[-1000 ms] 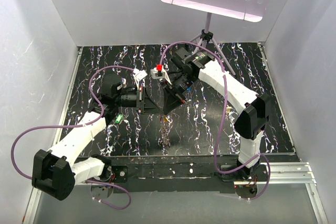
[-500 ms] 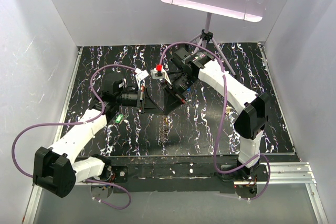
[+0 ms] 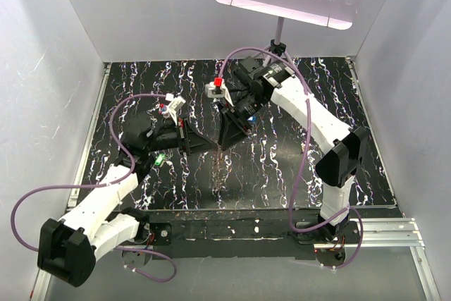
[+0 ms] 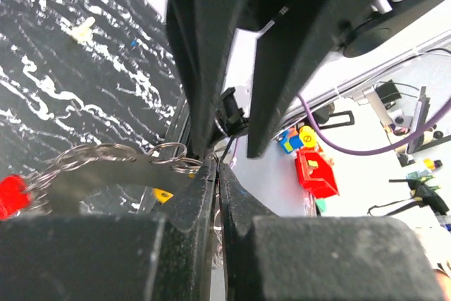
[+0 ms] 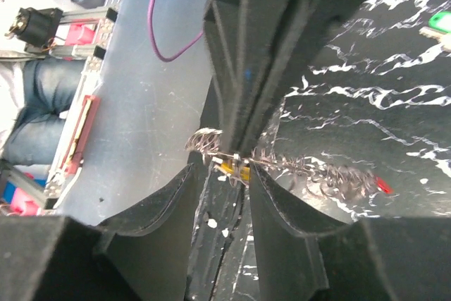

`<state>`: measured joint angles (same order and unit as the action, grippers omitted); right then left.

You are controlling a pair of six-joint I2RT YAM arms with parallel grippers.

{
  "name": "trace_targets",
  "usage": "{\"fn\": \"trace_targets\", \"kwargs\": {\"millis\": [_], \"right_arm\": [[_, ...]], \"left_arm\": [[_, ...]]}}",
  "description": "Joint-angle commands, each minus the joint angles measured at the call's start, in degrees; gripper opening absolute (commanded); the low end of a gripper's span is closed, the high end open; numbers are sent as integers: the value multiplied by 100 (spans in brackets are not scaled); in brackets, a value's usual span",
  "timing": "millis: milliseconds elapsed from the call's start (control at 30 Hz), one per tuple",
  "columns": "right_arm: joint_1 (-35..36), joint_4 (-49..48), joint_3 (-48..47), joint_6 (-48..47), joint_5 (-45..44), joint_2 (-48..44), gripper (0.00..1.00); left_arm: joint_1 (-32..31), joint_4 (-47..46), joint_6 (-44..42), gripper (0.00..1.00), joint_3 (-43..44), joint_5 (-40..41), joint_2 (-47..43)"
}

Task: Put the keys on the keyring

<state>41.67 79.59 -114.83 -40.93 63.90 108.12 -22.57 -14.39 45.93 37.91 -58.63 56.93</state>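
**Left gripper (image 4: pixel 215 174) clamps keyring (image 4: pixel 106 174); right gripper (image 5: pixel 227 174) open**

Left jaws are pressed together on the keyring's rim, holding it over the middle of the table (image 3: pixel 282 167). Right jaws stand apart, straddling the rim by a yellow key (image 5: pixel 232 168); whether they touch it I cannot tell. A red key (image 4: pixel 10 195) hangs at the far edge. I judge the ring light, thin and stiff, its wire loops springy and slick, so it may pivot in a pinch: grip the flat face near the rim. Keys are tiny; take one by its coloured head.
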Motion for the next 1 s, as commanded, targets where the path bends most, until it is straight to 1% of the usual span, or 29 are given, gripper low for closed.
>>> {"fn": "trace_targets", "kwargs": {"millis": [0,67,167,267,367,433,533,633,767,833,967], "right_arm": [[-194,813,-479,-56,237,-352,43],[-299,637,-602,171,246,-405,43],[-545,67,-716,803,246,-528,43],[-677,-373,-699,1235,351,-642,43],[-678,-698,-481,1682,570,-722,41],[-678,-1242,-208,2218,641,-809,40],[-660,-1831,73,2895,791,-845,39],[-599,-2201,197,3230,563,-827,38],[-590,-2334,224,3381,325,-731,36],[-590,-2430,224,3459,351,-713,36],[-590,-2624,92,3618,299,-599,35]], "left_arm": [[-55,-2180,1031,0,-486,588,-506],[-63,-2706,1311,0,-644,869,-577],[-64,-3401,1786,0,-881,1317,-595],[-55,-4087,2287,0,-1127,1757,-525],[-55,-4799,2727,0,-1417,2258,-428],[-63,-5072,2877,0,-1541,2531,-393],[-72,-5231,2860,0,-1603,2655,-349],[-64,-5144,2685,0,-1611,2690,-366],[-64,-4732,2351,0,-1629,2831,-621],[-64,-4582,2210,0,-1664,2927,-735],[-81,-4660,2130,0,-1839,3226,-859]]}}
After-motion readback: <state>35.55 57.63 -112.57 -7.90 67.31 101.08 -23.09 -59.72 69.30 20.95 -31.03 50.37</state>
